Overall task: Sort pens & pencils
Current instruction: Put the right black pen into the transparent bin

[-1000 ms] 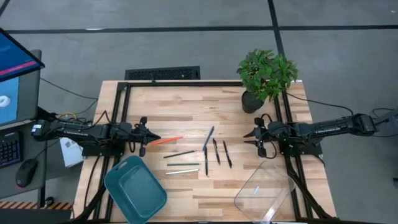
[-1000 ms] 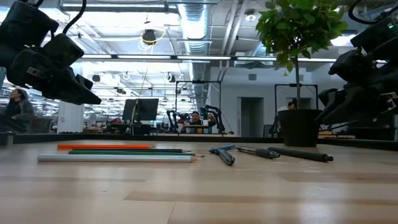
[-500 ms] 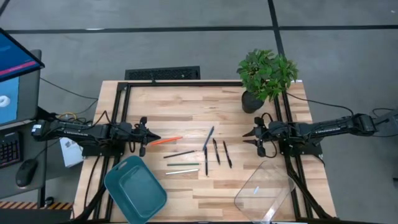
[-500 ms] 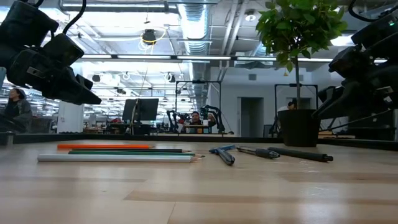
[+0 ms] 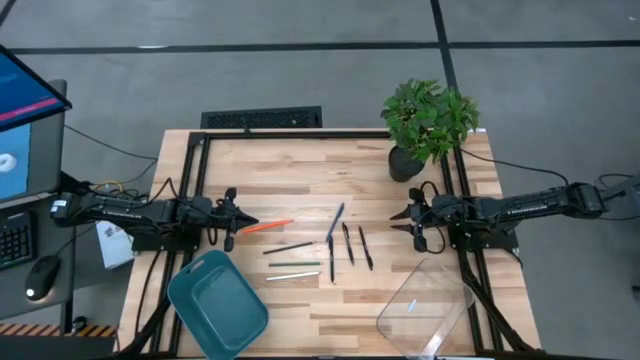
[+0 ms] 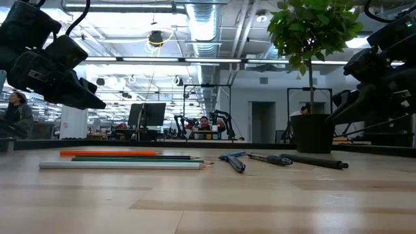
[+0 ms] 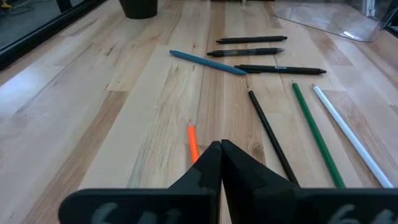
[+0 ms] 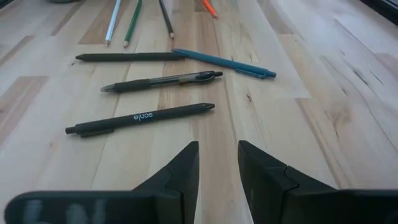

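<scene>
Several pens lie flat on the wooden table's middle: a bluish one point(image 5: 335, 222) point(image 8: 224, 62) and three black ones point(image 5: 347, 243) point(image 5: 366, 248) point(image 5: 332, 262). To their left lie the pencils: orange point(image 5: 270, 226) point(image 7: 193, 142), dark point(image 5: 288, 247), green point(image 5: 294, 264) and pale point(image 5: 292, 275). My left gripper point(image 5: 245, 222) point(image 7: 221, 146) is shut and hangs above the table, just over the orange pencil's left end, touching nothing. My right gripper point(image 5: 395, 222) point(image 8: 217, 149) stands open above the table, right of the pens, with nothing between its fingers.
A teal bin point(image 5: 218, 303) sits at the near left and a clear plastic container point(image 5: 425, 305) at the near right. A potted plant point(image 5: 428, 125) stands at the far right. Bare wood lies between my right gripper and the sticks.
</scene>
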Tool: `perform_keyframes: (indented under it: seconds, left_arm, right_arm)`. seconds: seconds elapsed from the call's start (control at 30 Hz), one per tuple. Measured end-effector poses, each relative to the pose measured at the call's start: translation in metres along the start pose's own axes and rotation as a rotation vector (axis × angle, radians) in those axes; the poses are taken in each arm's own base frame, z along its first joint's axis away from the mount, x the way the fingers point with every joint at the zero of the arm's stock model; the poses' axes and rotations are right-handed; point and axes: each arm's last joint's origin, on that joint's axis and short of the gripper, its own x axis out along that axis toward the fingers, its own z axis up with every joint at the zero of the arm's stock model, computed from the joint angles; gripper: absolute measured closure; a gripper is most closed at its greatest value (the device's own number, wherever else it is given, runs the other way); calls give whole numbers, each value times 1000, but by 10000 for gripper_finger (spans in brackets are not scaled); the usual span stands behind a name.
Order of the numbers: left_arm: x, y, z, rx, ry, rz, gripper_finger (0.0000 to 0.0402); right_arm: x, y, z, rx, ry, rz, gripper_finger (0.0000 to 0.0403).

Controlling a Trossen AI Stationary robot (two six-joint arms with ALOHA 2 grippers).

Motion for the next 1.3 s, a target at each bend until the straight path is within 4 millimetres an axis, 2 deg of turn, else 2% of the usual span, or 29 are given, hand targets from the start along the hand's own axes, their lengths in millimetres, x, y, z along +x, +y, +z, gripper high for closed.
perform_keyframes:
  seconds: [0.3, 0.63, 1.3]
  left_arm:
    - [0, 0, 0, 0, 0, 0, 401]
    - [0, 1, 0, 0, -6, 34, 401]
    - [0, 4, 3, -31, -37, 124, 401]
  right_arm:
    - [0, 0, 3, -4, -35, -6, 270]
    - [-1, -3, 16, -200, -148, -111, 270]
    - [-1, -3, 15, -202, -145, -110, 270]
